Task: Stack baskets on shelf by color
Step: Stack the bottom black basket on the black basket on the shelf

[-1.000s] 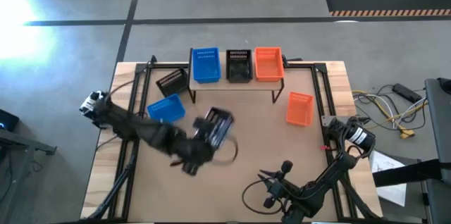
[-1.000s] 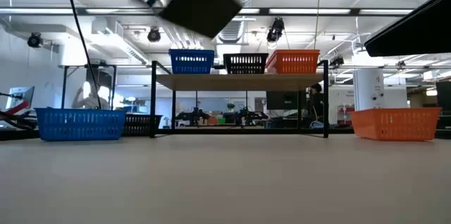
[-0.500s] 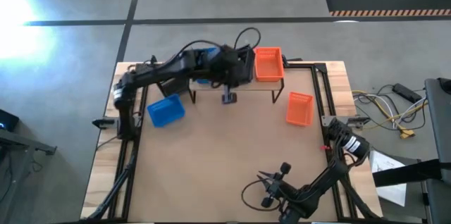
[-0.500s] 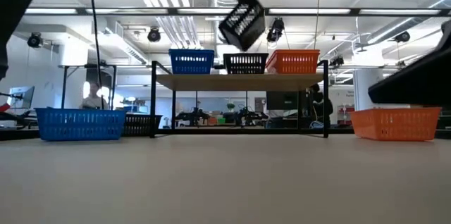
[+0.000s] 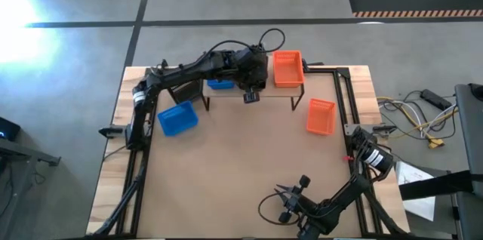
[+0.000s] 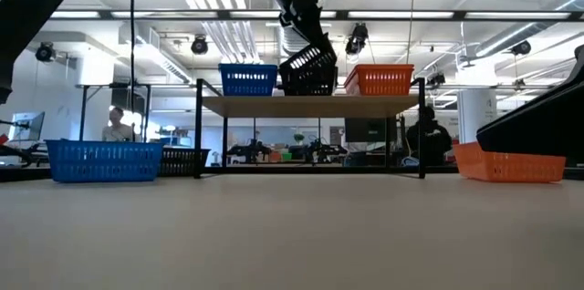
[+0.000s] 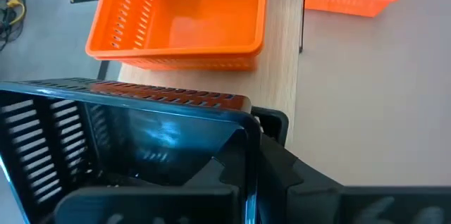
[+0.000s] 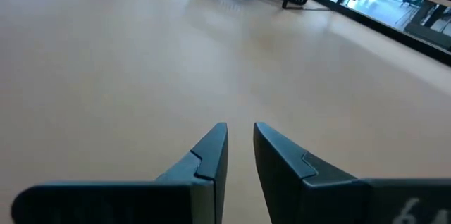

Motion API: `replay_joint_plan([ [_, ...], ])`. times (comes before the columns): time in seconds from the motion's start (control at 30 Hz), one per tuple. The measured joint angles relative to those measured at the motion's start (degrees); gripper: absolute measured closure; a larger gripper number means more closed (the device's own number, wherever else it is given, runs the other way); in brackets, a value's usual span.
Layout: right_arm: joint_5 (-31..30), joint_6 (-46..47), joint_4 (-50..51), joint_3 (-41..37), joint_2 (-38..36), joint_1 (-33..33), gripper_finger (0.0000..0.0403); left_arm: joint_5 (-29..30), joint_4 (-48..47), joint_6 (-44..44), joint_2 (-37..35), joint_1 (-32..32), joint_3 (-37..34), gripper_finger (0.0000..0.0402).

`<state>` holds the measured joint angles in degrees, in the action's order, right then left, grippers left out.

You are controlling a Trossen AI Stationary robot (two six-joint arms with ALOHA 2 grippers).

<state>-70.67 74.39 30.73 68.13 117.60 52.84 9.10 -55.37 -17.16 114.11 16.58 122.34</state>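
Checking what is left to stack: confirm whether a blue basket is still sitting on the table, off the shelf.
Yes: in the high view a blue basket lies on the table, in front of the shelf on its left side.

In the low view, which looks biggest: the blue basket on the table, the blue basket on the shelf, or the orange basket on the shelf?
1. Blue basket on the table: biggest, but it is nearer the camera.
2. Orange basket on the shelf.
3. Blue basket on the shelf: slightly smaller-looking; those two are nearly alike.

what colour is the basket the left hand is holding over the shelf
Black, a slotted plastic basket; clearest in the low view.
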Motion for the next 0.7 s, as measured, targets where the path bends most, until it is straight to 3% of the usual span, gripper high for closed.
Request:
replay_joint_plan([
  [0.43, 0.00, 0.00, -0.16, 0.01, -0.04, 0.00, 0.0342, 0.41, -0.90, -4.70, -0.10, -0.20, -0.63, 0.0398],
  [0.7, 0.02, 0.03, -0.18, 0.01, -0.04, 0.00, 0.0340, 0.42, -1.20, -4.71, -0.10, -0.20, -0.63, 0.0340],
])
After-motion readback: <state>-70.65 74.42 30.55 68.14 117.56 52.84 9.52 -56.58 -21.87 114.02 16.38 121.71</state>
